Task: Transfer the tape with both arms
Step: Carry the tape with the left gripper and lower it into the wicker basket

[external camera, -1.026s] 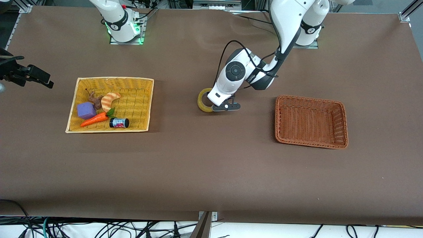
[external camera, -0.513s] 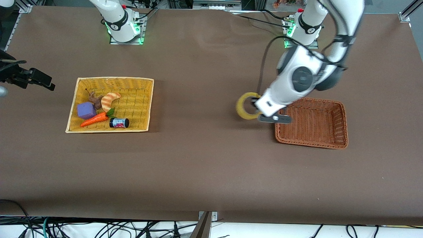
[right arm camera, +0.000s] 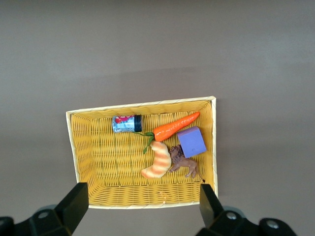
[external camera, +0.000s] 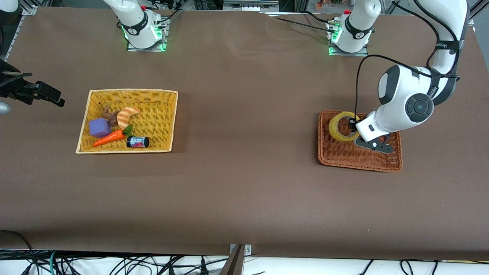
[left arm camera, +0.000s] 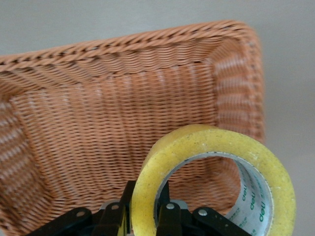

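1. My left gripper [external camera: 353, 131] is up over the brown basket [external camera: 393, 162], clamped on the tape [external camera: 341, 126].
2. The tape lies about flat in my grip, one finger [left arm camera: 165, 209] inside the ring and the other outside, pinching its wall.
3. In the left wrist view the roll's yellow rim [left arm camera: 197, 142] hangs above the basket's woven floor [left arm camera: 113, 132]; I cannot tell whether it touches the weave.
4. On the front view's clock face, the tape sits at about 10 o'clock within the brown basket, toward the right arm's end of it.
5. My right gripper [right arm camera: 142, 204] waits high, fingers [right arm camera: 74, 201] wide apart and holding nothing.
6. It hangs over the table by the yellow basket [external camera: 168, 118], off at that basket's 9 o'clock in the front view.
7. The yellow basket holds a carrot [external camera: 109, 138], a purple block [external camera: 99, 127], a black jar [external camera: 137, 142], a striped crescent [external camera: 127, 115] and a small brown figure [external camera: 110, 115].
8. The jar lies on its side at the carrot's 3 o'clock, just beside its leafy end.
9. The two baskets are well apart, bare brown table [external camera: 244, 172] between them.
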